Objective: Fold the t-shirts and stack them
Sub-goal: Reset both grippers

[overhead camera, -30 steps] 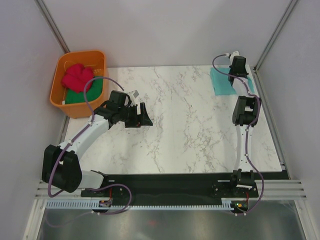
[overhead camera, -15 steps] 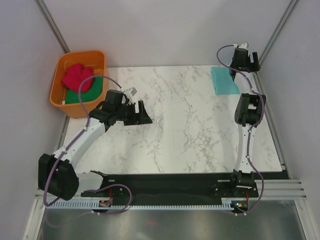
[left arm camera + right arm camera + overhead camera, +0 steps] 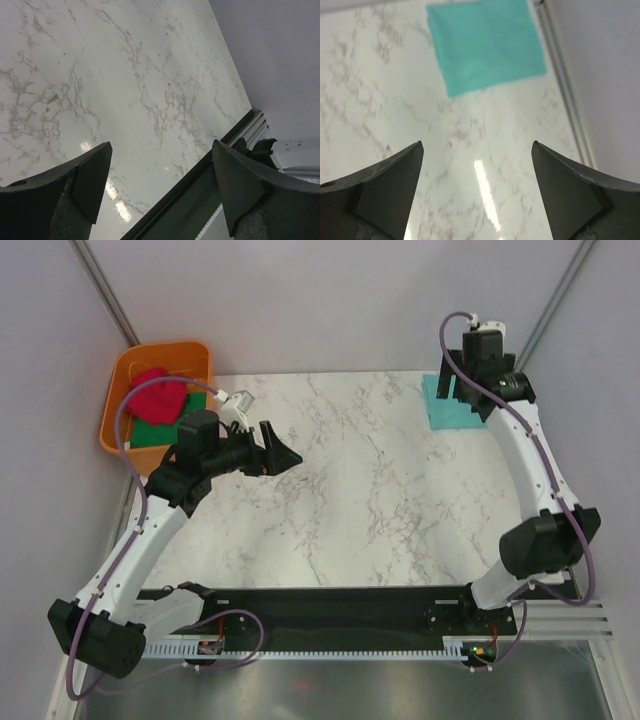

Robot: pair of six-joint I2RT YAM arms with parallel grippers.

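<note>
A teal t-shirt [image 3: 436, 408] [image 3: 487, 44] lies folded flat at the table's far right corner. My right gripper [image 3: 471, 400] [image 3: 477, 146] hangs over its near edge, open and empty, and hides part of it in the top view. A pinkish-red t-shirt [image 3: 158, 396] lies crumpled on a dark green t-shirt [image 3: 150, 433] inside the orange tub [image 3: 120, 375] at the far left. My left gripper [image 3: 282, 452] [image 3: 161, 145] is raised over the table's left half, to the right of the tub, open with nothing between its fingers.
The marble table [image 3: 370, 490] [image 3: 100, 75] ends in a black rail [image 3: 200, 200] at its near edge. Grey walls and metal posts close in the back and both sides. The tub stands on the table's far left corner.
My right gripper has opened, let go of the teal t-shirt and lifted back from it. My left arm has risen and lifted its gripper almost straight up.
</note>
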